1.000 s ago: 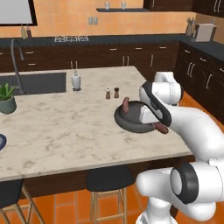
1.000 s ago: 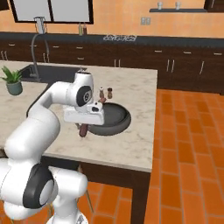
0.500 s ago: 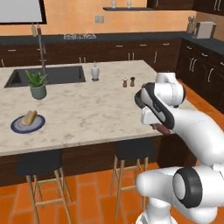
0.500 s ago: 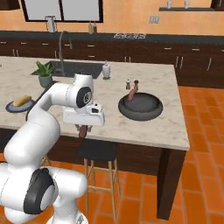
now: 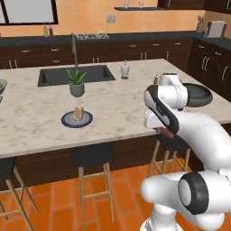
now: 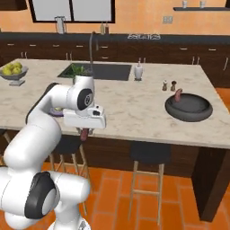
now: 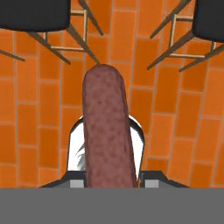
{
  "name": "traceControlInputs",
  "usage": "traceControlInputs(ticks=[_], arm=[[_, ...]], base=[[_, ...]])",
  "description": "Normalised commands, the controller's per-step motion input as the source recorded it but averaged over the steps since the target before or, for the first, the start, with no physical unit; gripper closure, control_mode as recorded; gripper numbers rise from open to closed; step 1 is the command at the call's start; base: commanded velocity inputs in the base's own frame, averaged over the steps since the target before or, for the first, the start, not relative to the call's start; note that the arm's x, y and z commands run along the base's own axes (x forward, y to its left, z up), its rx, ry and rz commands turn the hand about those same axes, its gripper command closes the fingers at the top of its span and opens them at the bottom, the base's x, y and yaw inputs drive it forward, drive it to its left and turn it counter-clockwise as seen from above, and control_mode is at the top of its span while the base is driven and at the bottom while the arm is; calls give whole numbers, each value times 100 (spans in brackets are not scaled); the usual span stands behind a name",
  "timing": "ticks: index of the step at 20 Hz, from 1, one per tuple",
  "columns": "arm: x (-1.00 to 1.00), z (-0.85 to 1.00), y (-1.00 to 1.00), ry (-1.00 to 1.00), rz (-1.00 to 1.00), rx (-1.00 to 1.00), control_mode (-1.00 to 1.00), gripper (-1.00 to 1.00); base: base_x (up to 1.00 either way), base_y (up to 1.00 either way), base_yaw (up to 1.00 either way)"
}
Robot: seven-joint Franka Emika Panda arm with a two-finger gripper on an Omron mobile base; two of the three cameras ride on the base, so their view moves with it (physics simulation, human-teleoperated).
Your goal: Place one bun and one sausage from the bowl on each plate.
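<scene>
Now, tool [image 6: 84, 133] clamped on a sausage [image 7: 107, 131], held past the surface's [image 5: 36, 113] near edge above the brick floor | blue-grey plate [image 5: 77, 119] carries a bun [image 5: 78, 113] | dark bowl [image 6: 188, 107] at far right holds another sausage [image 6: 178, 95].

Glossy white rounded arm [image 5: 194, 131] — dark grey joint caps.

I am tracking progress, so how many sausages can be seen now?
2. One sausage is held in the fingers, over the floor. Another leans on the bowl rim. More may lie hidden inside.
</scene>
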Motion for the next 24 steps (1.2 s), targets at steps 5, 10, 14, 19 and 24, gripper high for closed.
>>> traceControlInputs(ticks=[5, 10, 14, 19, 24], arm=[[0, 0, 0, 0, 0, 0, 100, 100], [0, 0, 0, 0, 0, 0, 100, 100], [0, 0, 0, 0, 0, 0, 100, 100], [0, 0, 0, 0, 0, 0, 100, 100], [30, -1, 72, 1, 0, 0, -100, 100]], base=[[7, 100, -24], [41, 73, -17], [63, 16, -4], [17, 29, 0], [0, 0, 0]])
